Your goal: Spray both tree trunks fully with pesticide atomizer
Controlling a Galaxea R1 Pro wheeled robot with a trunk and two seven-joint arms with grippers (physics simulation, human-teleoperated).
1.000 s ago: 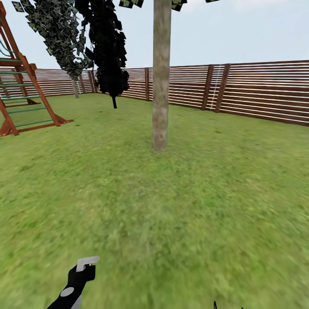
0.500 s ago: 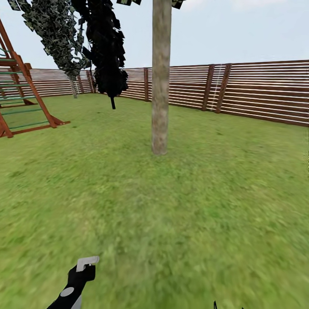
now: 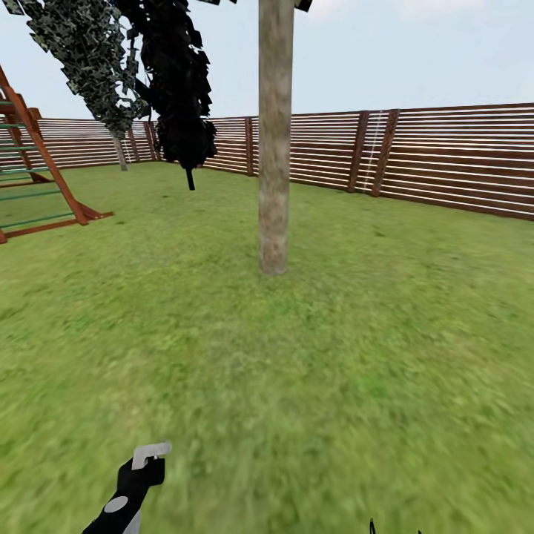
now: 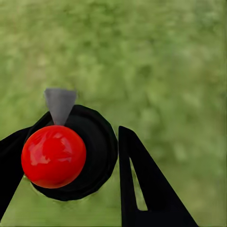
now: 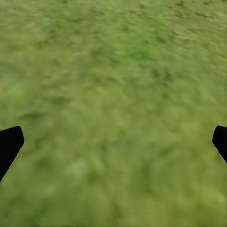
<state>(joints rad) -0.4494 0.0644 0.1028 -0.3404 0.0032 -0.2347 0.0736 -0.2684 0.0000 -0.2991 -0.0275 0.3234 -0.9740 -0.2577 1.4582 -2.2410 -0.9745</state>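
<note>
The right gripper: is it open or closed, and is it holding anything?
Open and empty. In the right wrist view the two black fingertips sit far apart with only grass between.

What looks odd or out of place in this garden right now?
Nothing is spilled or damaged. One oddity: the tree trunk stands straight, while the two trees behind it lean sideways. The pesticide atomizer sits in the left end effector, nozzle towards the trunk; the right end effector is open over the floor.

Black wedge-shaped claw (image 4: 71,156) fingers (image 4: 146,189) — slotted.
</note>
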